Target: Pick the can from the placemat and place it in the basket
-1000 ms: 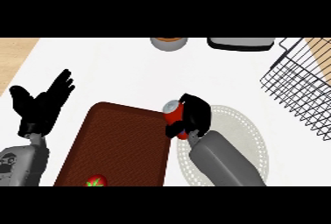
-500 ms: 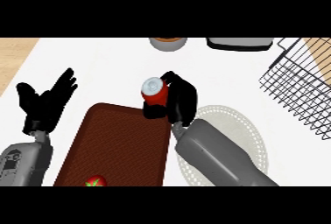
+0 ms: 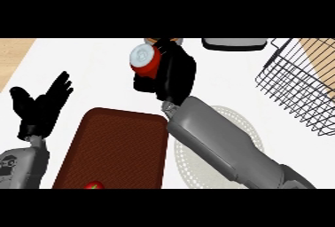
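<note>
Where white counter [image 3: 98, 66] spreads, brown placemat [image 3: 114, 148] lies.

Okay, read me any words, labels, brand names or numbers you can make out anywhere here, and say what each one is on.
No text can be read anywhere.
Can, held in the right hand: red side and silver top, no legible label.
Left forearm: a small dark mark, too blurred to read.
Placemat, basket: no writing.

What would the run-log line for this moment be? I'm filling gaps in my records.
phase: carry | right hand: shut on can, lifted | left hand: open, resting at left | basket: right, can not in it
</note>
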You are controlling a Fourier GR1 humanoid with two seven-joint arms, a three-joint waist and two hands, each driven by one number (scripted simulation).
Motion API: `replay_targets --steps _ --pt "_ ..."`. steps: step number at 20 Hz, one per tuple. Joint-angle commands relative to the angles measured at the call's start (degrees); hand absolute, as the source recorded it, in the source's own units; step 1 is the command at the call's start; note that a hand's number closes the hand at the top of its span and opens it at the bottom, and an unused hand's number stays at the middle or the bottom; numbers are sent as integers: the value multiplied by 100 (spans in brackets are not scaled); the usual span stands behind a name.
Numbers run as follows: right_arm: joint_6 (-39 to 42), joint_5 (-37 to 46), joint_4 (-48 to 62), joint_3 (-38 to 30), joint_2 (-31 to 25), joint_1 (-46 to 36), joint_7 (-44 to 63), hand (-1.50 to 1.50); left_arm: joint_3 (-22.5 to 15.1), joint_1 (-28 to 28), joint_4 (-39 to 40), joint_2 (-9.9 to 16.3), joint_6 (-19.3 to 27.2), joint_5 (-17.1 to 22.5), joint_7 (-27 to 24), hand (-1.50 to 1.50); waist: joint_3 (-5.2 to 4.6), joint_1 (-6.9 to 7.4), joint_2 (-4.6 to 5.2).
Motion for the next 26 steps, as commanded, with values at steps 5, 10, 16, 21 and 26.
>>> replay_targets --steps 5,10,16,21,26 --pt "976 750 34 -1013 -121 -924 1245 150 113 112 -64 80 -57 78 87 0 2 -104 -5" --pt "1209 761 230 -1736 -664 -1305 861 150 237 -80 64 229 -148 132 59 0 1 -106 18" --pt "1376 1175 810 -2275 -849 -1698 885 150 86 130 -211 17 -32 70 176 0 1 -40 21" --pt "1564 1404 886 -2423 -1397 -1171 612 150 50 286 -540 -5 -47 111 360 0 6 -94 -2" --pt "1288 1280 923 -2936 -1809 -801 159 150 78 497 -157 -35 -118 -25 -274 0 3 -92 33"
